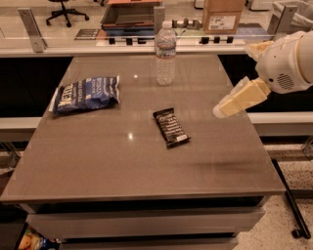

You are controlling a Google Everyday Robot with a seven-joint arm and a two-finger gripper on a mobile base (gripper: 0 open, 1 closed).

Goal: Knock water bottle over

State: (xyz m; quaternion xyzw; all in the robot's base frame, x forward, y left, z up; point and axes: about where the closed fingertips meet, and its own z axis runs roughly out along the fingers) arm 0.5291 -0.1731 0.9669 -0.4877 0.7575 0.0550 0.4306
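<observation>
The water bottle [166, 53] stands upright near the far edge of the grey table [98, 161], clear and ribbed with a white cap. My gripper [221, 110] comes in from the right, over the table's right edge, at the end of a cream arm with a white round joint [288, 63]. It is to the right of the bottle and nearer the front, well apart from it, and holds nothing.
A dark snack bar [171, 127] lies in the middle of the table. A blue chip bag [87, 93] lies at the left. A counter with a glass divider, a cardboard box [223, 14] and a tray runs behind the table.
</observation>
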